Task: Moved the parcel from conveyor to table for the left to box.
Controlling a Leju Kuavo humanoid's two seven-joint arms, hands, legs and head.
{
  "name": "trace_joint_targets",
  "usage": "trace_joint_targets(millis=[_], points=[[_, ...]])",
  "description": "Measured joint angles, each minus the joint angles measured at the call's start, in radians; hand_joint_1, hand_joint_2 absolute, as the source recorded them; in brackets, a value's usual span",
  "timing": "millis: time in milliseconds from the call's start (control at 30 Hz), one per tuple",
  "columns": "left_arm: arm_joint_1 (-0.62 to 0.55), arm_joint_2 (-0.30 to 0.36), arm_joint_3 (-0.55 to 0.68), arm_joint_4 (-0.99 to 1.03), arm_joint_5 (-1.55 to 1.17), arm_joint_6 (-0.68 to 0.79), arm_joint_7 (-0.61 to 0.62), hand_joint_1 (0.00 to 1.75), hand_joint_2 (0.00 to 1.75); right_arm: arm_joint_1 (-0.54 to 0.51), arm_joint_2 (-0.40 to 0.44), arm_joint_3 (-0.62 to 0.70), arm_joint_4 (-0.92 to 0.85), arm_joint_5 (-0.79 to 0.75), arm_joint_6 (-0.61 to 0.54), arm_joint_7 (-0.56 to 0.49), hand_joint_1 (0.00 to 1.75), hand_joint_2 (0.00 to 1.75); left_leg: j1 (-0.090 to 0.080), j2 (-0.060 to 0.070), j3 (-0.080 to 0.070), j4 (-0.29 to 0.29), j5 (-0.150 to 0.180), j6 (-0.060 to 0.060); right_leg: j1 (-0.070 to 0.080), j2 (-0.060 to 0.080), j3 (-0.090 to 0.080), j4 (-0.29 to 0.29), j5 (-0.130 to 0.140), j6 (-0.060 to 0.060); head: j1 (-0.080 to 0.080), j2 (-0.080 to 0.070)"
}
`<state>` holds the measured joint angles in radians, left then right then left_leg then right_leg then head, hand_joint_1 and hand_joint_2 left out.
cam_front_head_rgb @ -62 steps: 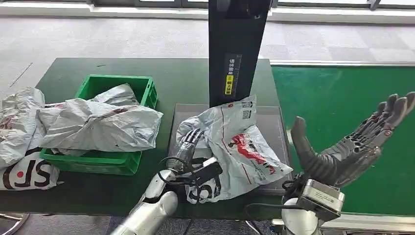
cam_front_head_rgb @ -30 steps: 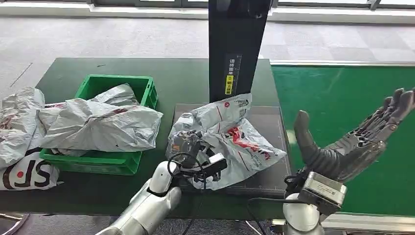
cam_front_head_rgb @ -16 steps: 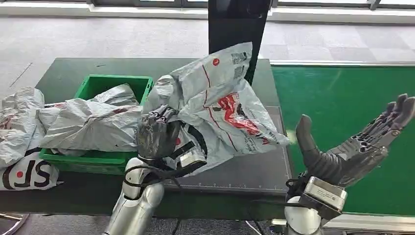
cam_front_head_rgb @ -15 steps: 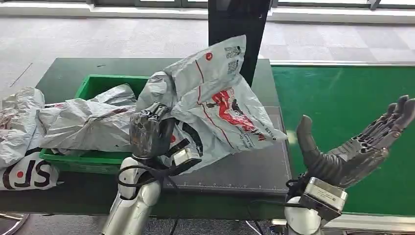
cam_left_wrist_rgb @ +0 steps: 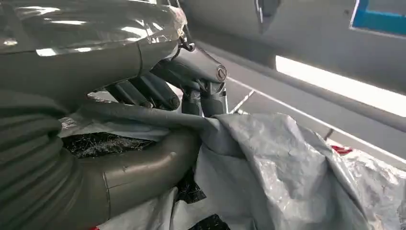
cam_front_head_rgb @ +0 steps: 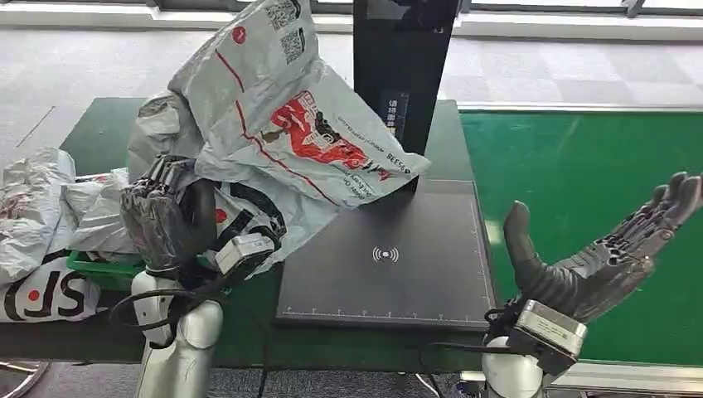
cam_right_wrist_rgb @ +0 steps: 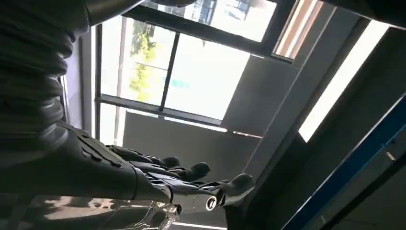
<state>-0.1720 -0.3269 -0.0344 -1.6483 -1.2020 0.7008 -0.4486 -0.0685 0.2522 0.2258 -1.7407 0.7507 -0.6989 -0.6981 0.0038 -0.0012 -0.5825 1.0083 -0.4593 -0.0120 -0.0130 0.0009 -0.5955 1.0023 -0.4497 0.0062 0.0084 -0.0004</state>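
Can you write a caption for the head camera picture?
Left hand lifts crinkled grey plastic parcel above green crate.

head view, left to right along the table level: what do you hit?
Loose grey parcels → left hand gripping the lifted parcel → black scan pad → right hand, open over the green conveyor.

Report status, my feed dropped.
Left robot hand grips parcel, raised above bin. Right robot hand open over conveyor. Bin already piled with bags.
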Motion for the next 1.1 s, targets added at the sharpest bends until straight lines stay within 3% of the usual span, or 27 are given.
trace_joint_targets(millis=[467,1100], points=[[-0.043,-0.003,0.258,0.05,0.008,0.0,0.012,1.75,1.75,0.034,0.0,0.0,0.001,-0.018,0.0,-0.001,0.0,1.75,0.0,0.0,0.0,0.0,0.001,-0.001,0.0,0.0,0.0,0.0,0.0,0.0,0.0,0.0],[-0.077,-0.011,0.32,0.115,-0.005,0.0,0.021,1.75,1.75,0.035,0.0,0.0,0.001,-0.018,0.0,0.001,0.0,1.75,0.0,0.0,0.0,0.0,0.0,-0.001,0.0,0.0,0.0,0.0,0.0,0.0,0.0,0.0]])
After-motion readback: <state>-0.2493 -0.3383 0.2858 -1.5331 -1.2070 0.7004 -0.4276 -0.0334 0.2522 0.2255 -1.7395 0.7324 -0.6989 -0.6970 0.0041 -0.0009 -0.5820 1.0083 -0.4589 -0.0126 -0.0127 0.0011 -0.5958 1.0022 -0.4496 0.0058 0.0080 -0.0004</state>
